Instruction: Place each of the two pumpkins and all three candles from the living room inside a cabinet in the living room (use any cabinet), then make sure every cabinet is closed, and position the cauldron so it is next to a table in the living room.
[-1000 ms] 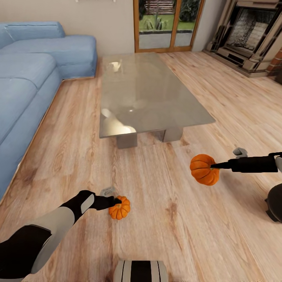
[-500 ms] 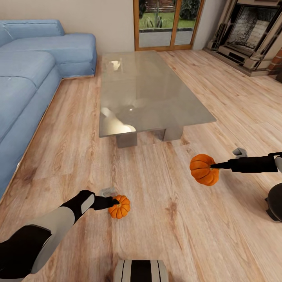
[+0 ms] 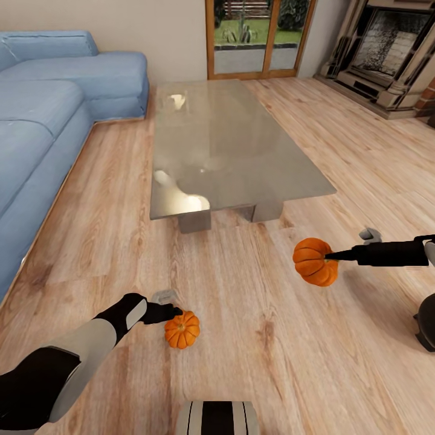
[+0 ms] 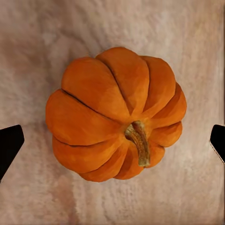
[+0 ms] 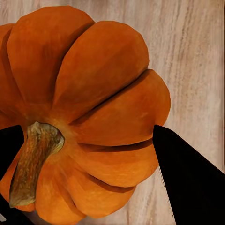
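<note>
1. The right claw (image 3: 329, 256) was seen clamped on a bright-orange ribbed pumpkin (image 3: 314, 261), held clear of the pale wood-plank floor (image 3: 254, 338); in the right wrist view the dark fingers (image 5: 187, 178) pressed against the held pumpkin (image 5: 84, 108) on either side, near its brown stem.
2. The left claw (image 3: 174, 312) stood spread wide, gripping nothing; a second, smaller orange ribbed pumpkin (image 3: 182, 329) lay on the floor just beyond its tips.
3. In the left wrist view this floor pumpkin (image 4: 115, 115) sat centred between the two black fingertips (image 4: 9, 145), well apart from both.
4. The step in hand was judged to be the left-hand pickup: the claw should be lowered so the ribs are bracketed at the widest part, then closed evenly, since a round body may roll away.
5. A low rectangular glass-topped table (image 3: 290, 187) lay well ahead of both claws; a blue fabric sofa (image 3: 42, 139) lay beyond the left claw.
</note>
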